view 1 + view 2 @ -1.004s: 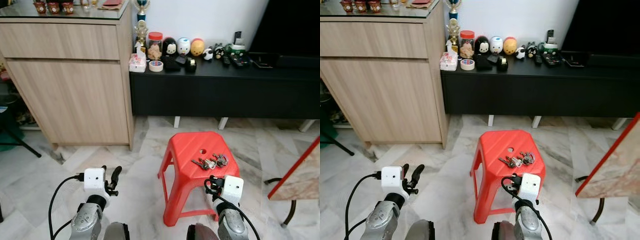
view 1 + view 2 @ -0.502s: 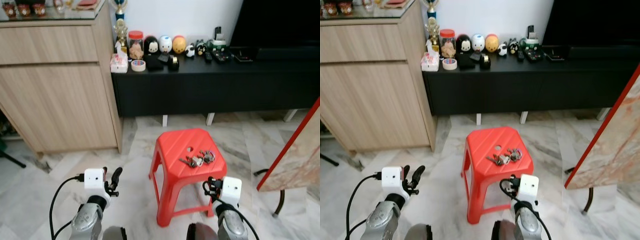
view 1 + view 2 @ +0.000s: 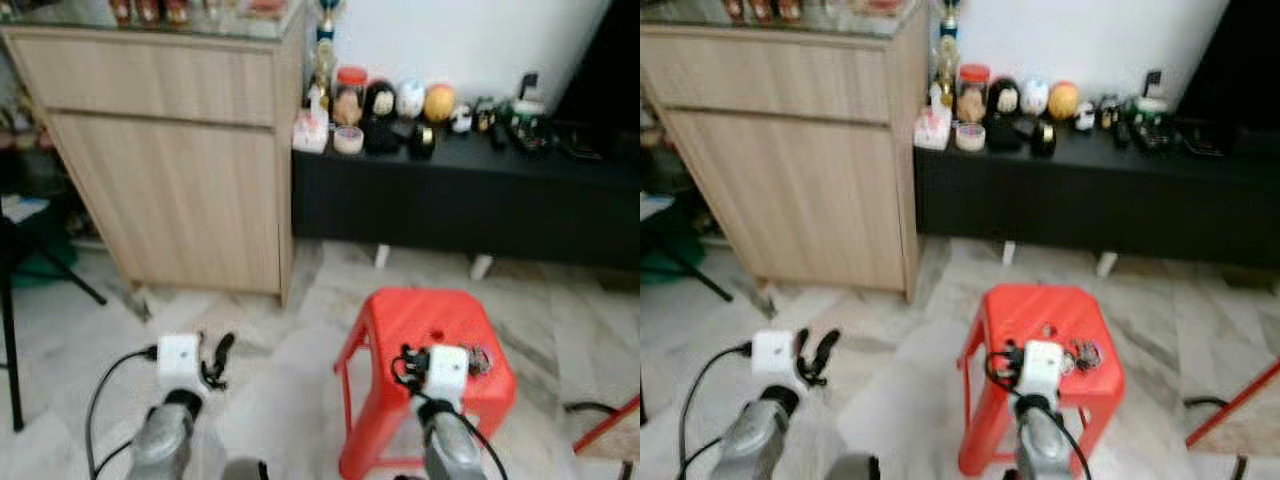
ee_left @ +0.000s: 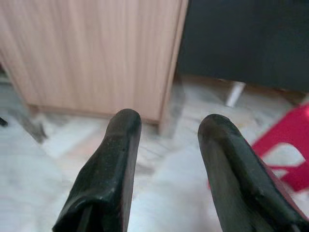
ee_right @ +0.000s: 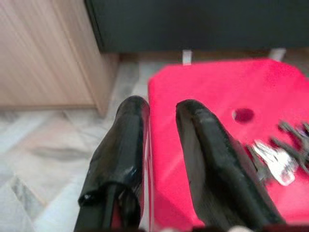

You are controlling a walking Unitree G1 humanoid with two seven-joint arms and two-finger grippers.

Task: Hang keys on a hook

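Keys [image 5: 277, 157]: a loose silver bunch lying flat on the top of the red stool [image 3: 400, 325], toward its right side, just beside the small round hole [image 5: 242, 115] in the seat. The bunch stretches across the stool top roughly left to right; which end carries the ring cannot be made out (both eye views are blurred). In the left eye view the right wrist's white camera box hides most of the bunch, leaving only a bit of it showing at the box's right edge. In the right wrist view the bunch is cut off at the frame edge.

Right tool [image 5: 161, 145]: held low over the front-left part of the stool, near the keys but apart from them; its two black fingers stand narrowly apart and hold nothing.

Left tool [image 4: 166, 159]: out over the marble floor [image 3: 90, 340] to the left of the stool, fingers wider apart, holding nothing.

Behind: a wooden cabinet [image 3: 180, 170] and a low black surface [image 3: 470, 190] with small figurines and a jar [image 3: 350, 92] (details soft).
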